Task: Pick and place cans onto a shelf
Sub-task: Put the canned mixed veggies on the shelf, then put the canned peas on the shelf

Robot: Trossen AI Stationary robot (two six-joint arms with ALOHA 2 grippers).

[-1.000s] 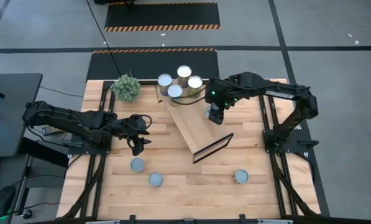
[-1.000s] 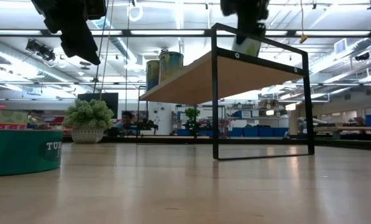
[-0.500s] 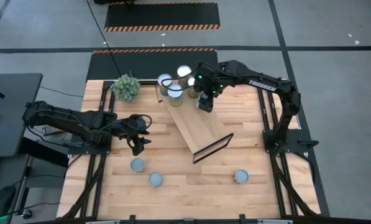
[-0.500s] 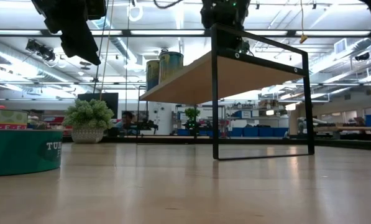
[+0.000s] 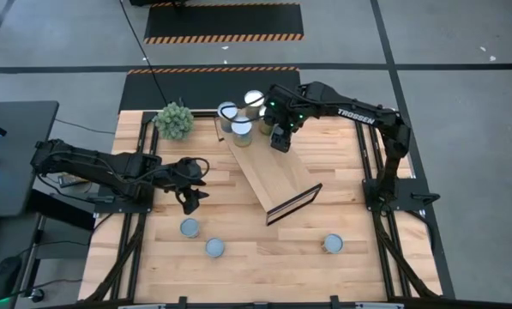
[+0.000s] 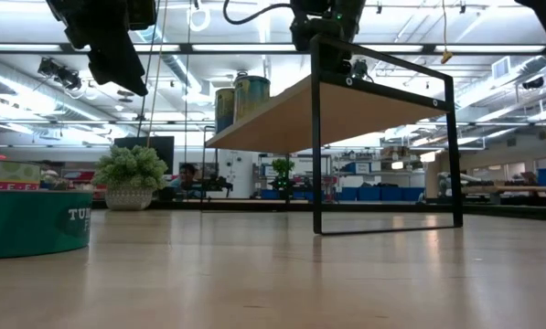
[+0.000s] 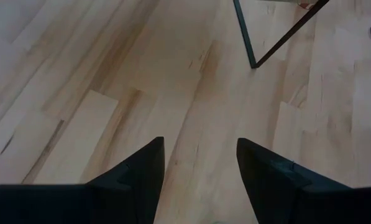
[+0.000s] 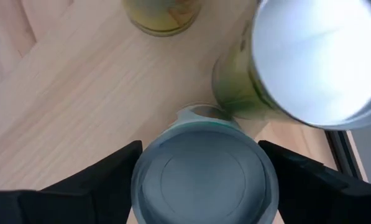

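at upper centre of the high view, the right gripper (image 5: 280, 137) is straddling a can (image 8: 204, 168) on the shelf (image 5: 277, 176), fingers spread, while the left gripper (image 7: 199, 168) is idling half-spread.

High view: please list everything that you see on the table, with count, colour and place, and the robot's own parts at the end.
cans on table: three, grey tops, near edge
cans on shelf: at least four, silvery or cream tops, far end; one at the right gripper
shelf: one, light wood, dark frame, centre, set diagonally
plant ball: one, green, far left corner
table: one, butcher-block
left gripper: open, empty, above left side
right gripper: over shelf's far end
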